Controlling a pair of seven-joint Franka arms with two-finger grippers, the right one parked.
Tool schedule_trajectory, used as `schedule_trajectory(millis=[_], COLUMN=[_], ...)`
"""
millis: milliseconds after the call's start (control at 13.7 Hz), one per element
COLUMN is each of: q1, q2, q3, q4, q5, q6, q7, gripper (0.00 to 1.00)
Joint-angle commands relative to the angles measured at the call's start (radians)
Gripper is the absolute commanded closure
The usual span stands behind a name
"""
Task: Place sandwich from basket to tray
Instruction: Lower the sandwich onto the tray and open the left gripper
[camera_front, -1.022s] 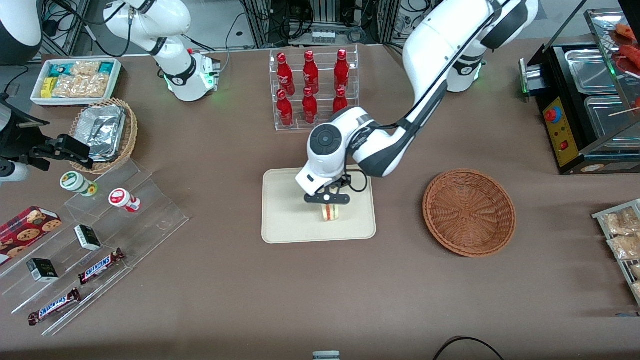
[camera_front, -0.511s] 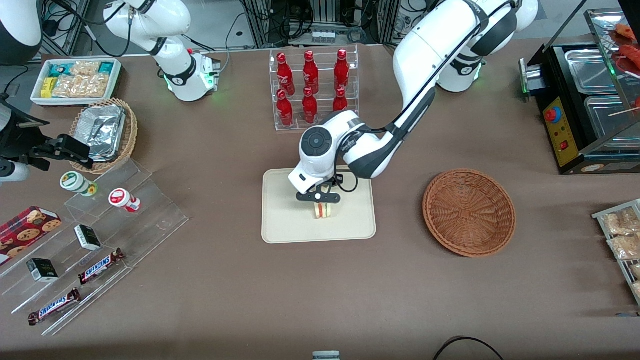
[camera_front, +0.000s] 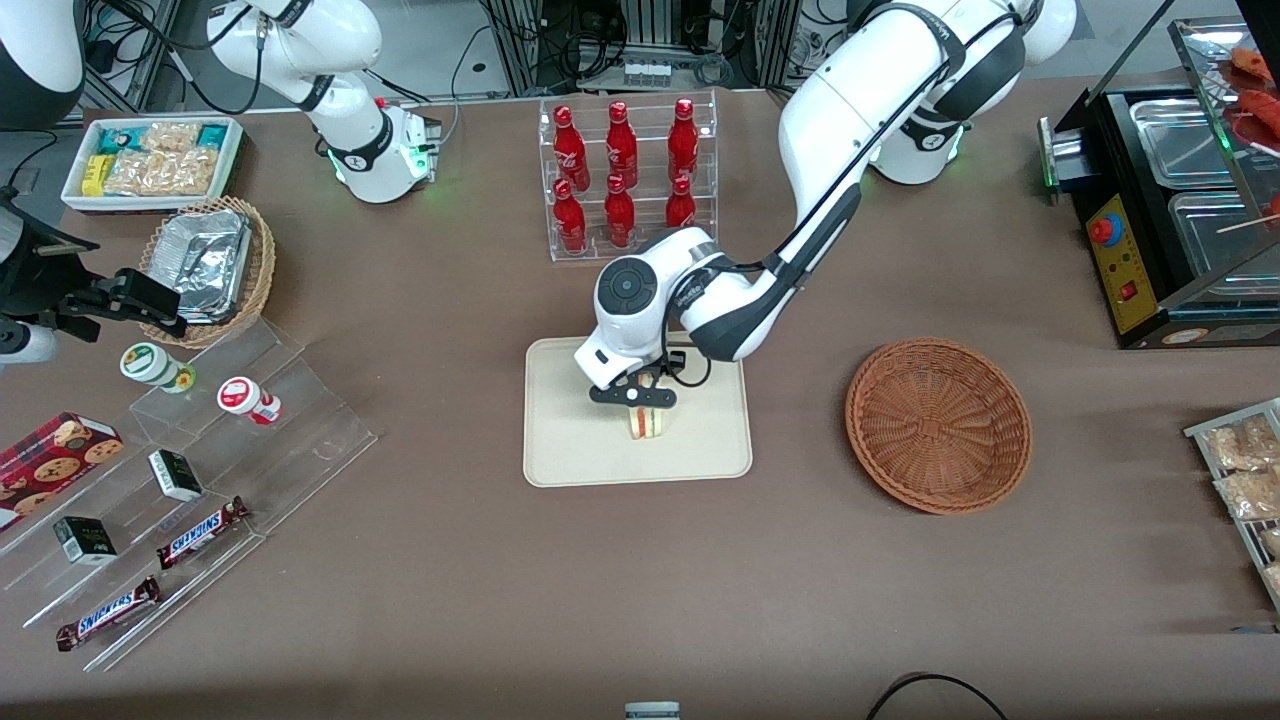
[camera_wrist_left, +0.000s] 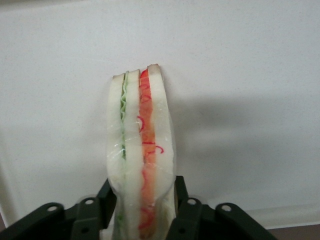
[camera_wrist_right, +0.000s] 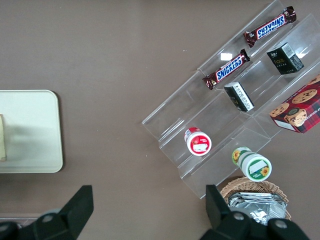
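We see the hand (camera_front: 632, 396) low over the tray (camera_front: 570, 455), its two fingers (camera_wrist_left: 106, 202) pressed against the flat bread faces of the sandwich (camera_front: 646, 423), so it is clamped on the sandwich. The grip is at the wide end, leaving the pointed end free and the filling layers, green and red-orange, facing the wrist camera; we judge that squeezing across the bread faces keeps the layers together rather than sliding apart. The sandwich stands on edge, roughly mid-tray, slightly toward the working arm's end; from these views we cannot tell if its lower edge is touching the tray surface or just above it. The basket (camera_front: 938, 425) sits empty on the bench (camera_front: 450, 560), well apart from the tray toward the working arm's end, so the carry looks done and what's left is the release. We think letting go could tip the wedge, since it stands on a narrow edge, though falling flat would still leave it on the tray. The bottle rack (camera_front: 626, 175) is farther from the front camera than the tray, clear of the arm.
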Motion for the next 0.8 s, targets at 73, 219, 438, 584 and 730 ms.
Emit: schedule_trajectory(millis=[73,219,438,584,730], q1=[-0.005,0.011,0.067,0.124,0.184], q2=[-0.047,-0.109,-0.224,-0.303,-0.375], q3=[0.013,0.015,0.015,0.013,0.013], q4=[0.028,0.028,0.017,0.017,0.002], q5=[0.017,0.011,0.009,0.011,0.009], q6=[-0.02,-0.072,-0.173,-0.293,-0.342], q7=[-0.037,-0.039,-0.037,-0.021,-0.008], gripper=[0.0,0.0,0.0,0.0,0.0])
